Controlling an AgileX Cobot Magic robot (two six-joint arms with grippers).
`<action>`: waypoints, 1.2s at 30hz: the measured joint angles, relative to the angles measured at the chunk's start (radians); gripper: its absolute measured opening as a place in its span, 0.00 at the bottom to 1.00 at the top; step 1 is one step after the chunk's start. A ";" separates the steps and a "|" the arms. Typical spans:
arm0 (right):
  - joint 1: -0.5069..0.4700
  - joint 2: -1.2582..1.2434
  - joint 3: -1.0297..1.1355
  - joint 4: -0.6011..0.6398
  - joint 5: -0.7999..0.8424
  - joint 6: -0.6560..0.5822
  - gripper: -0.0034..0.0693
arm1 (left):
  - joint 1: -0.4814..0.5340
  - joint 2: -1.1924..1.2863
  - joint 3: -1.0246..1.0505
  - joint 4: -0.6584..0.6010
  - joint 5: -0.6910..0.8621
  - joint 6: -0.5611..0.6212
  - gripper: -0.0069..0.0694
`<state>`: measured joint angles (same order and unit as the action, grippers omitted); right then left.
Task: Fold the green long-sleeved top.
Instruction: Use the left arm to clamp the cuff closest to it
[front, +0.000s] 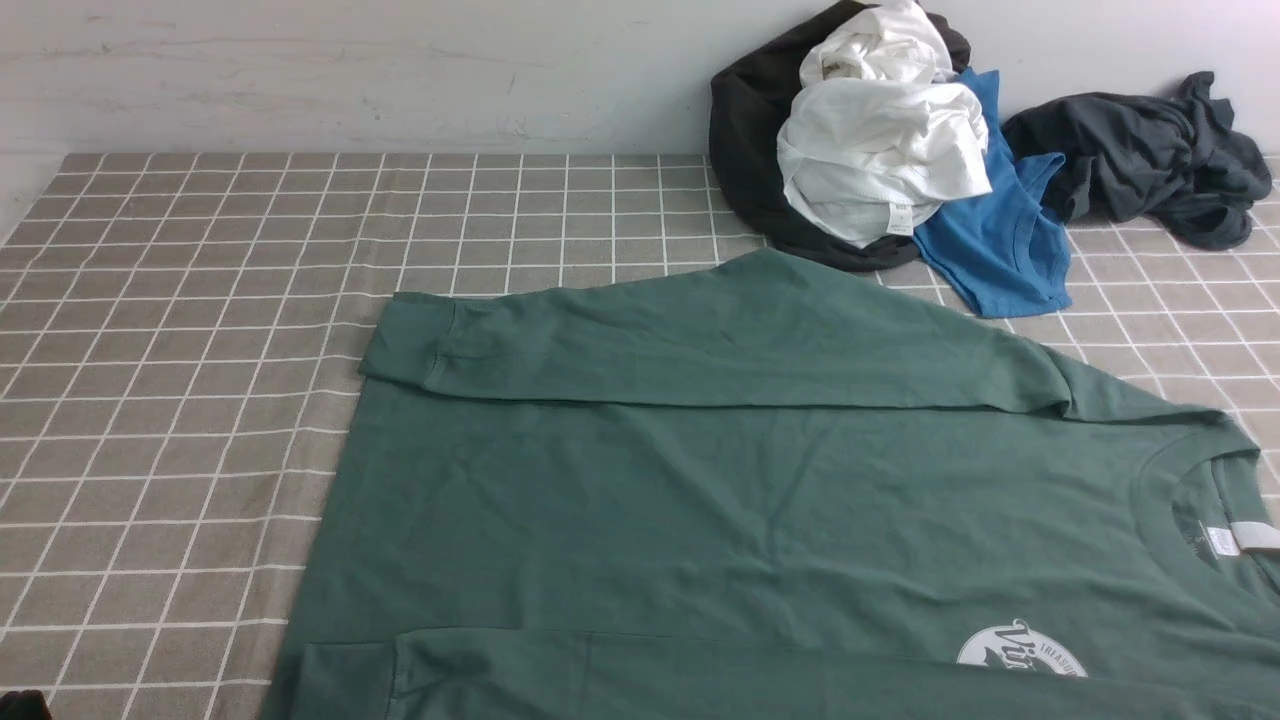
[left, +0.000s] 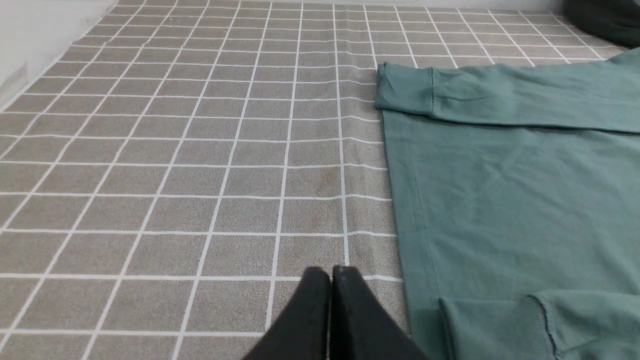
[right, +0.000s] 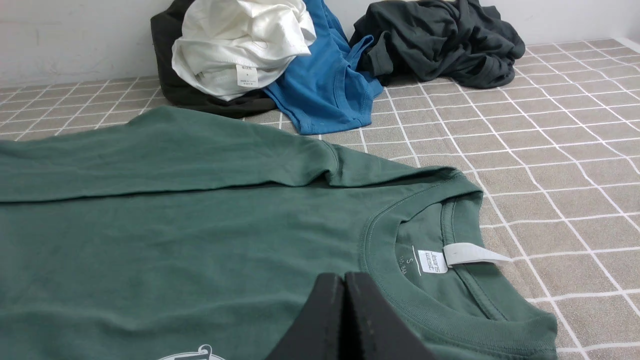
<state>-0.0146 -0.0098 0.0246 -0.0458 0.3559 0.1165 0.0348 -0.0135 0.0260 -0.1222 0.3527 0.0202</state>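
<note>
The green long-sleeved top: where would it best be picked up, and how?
Probably by the cuff of the far sleeve, pinched from the robot's left with the left gripper opened first. That sleeve lies folded in along the body, its cuff edge facing left beside bare checked cloth.

We can read "Vi…" and, in smaller caps, "TREASU…" on the round white chest logo (front: 1021, 651) of the green top (front: 650, 500); rest of logo hidden. On neck's inside (right: 407, 240) we see "S" w/ small "165/84A", approx. White label (right: 433, 262) next to it has 2 lines, too unclear for us. Tag (right: 247, 76) on white cloth (right: 240, 45): print too small.
</note>
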 joint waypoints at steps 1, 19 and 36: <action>0.000 0.000 0.000 0.000 0.000 0.000 0.03 | 0.000 0.000 0.000 0.000 0.000 0.000 0.08; 0.000 0.000 0.000 0.000 0.000 0.000 0.03 | 0.000 0.000 0.000 0.000 0.000 0.000 0.08; 0.000 0.000 0.000 0.000 0.000 -0.007 0.03 | 0.000 0.000 0.000 0.185 0.006 0.068 0.08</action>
<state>-0.0146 -0.0098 0.0246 -0.0458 0.3559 0.1091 0.0348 -0.0135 0.0260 0.0628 0.3583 0.0881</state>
